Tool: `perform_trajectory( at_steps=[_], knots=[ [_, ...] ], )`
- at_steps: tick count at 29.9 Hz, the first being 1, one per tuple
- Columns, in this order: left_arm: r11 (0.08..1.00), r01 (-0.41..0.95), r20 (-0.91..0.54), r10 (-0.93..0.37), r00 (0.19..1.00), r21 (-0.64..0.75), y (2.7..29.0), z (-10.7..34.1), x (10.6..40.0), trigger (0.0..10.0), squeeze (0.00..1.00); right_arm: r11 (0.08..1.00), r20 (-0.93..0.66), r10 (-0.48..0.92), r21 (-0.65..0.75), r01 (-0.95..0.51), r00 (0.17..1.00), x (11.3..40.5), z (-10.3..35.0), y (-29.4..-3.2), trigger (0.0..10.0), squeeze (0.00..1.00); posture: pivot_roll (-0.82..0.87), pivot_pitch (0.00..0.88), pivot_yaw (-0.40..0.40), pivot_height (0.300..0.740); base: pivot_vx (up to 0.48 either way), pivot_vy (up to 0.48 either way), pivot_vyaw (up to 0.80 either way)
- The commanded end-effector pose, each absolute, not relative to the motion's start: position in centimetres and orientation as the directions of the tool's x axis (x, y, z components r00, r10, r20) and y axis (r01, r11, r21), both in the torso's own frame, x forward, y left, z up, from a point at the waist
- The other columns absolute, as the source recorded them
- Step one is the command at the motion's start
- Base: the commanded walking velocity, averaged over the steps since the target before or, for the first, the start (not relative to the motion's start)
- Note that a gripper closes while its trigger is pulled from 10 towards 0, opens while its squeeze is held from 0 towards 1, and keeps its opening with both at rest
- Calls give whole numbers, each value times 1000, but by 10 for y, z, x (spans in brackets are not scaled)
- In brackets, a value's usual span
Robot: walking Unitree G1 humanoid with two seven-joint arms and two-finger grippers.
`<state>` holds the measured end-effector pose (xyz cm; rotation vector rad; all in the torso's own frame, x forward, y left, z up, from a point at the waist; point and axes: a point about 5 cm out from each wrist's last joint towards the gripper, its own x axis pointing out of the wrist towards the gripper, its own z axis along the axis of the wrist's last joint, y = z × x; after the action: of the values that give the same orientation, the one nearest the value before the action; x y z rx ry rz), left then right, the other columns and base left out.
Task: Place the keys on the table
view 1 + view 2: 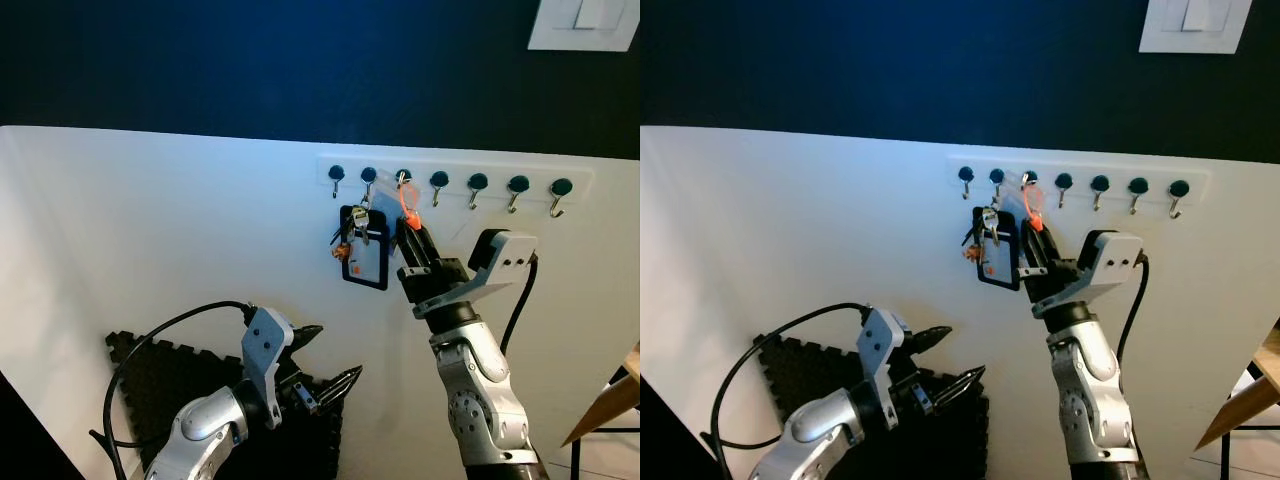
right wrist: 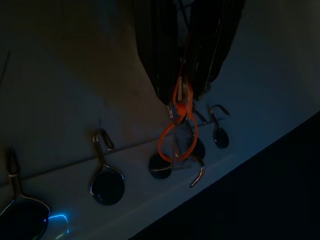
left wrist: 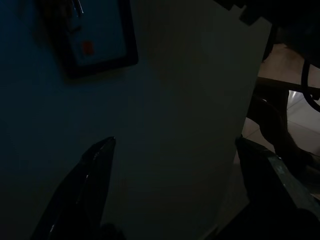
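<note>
The right gripper pinches the orange cord loop on the white hook rail; pulling sideways could snag it. The left gripper gapes wide.

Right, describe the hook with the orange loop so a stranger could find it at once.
On the white wall sits a white rail carrying seven dark-capped hooks. Counting from its left end, go to the third hook. Only this one carries an orange loop, with the right gripper closed on it just below; its left neighbour holds a bunch of keys and a black-framed tag.
</note>
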<state>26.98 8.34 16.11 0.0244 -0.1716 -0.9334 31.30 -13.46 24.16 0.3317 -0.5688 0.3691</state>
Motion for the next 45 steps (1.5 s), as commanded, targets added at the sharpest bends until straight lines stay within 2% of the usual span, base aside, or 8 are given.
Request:
perform_trajectory(
  at_steps=[1, 20, 37, 45],
  knots=[
    [590, 802, 135, -805, 577, 92, 83, 161, 269, 10000, 0, 869, 593, 275, 183, -460, 757, 309, 246, -128, 0, 0, 51, 40, 25, 740, 0, 0, 0],
    [579, 809, 121, -814, 568, 98, 82, 159, 267, 10000, 0, 876, 578, 286, 166, -453, 764, 318, 252, -127, 0, 0, 52, 35, 23, 740, 0, 0, 0],
    [576, 811, 116, -817, 565, 106, 82, 159, 267, 10000, 0, 853, 645, 318, 126, -507, 695, 311, 273, -116, 0, 0, 52, 37, 25, 740, 0, 0, 0],
    [573, 813, 110, -819, 563, 108, 82, 158, 267, 10000, 0, 891, 598, 233, 185, -415, 767, 325, 271, -129, 0, 0, 53, 38, 26, 740, 0, 0, 0]
  ],
)
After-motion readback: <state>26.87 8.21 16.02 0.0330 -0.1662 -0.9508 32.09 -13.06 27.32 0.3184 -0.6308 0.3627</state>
